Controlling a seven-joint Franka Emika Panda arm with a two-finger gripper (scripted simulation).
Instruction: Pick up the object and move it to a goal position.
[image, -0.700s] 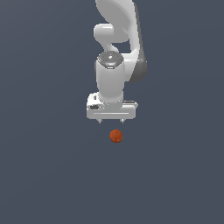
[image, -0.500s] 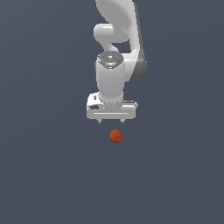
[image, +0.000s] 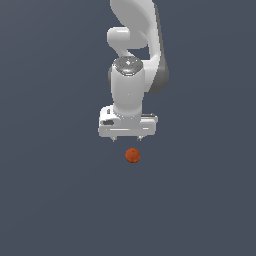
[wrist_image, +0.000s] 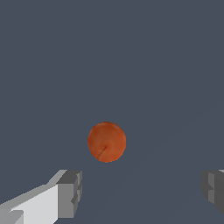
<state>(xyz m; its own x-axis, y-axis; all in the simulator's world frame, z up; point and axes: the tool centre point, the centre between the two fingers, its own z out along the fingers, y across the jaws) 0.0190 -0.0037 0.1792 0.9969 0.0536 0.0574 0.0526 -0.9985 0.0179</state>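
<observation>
The object, a small orange-red ball with faint darker mottling, rests on the dark grey floor just below the white hand in the exterior view. My gripper hangs above and slightly behind it, open, with only the short tips of its fingers showing under the hand. In the wrist view the ball sits ahead of the gap between the two grey fingertips, which stand wide apart and hold nothing. My gripper does not touch the ball.
A plain dark grey floor fills both views. The white arm rises behind the hand toward the top of the exterior view.
</observation>
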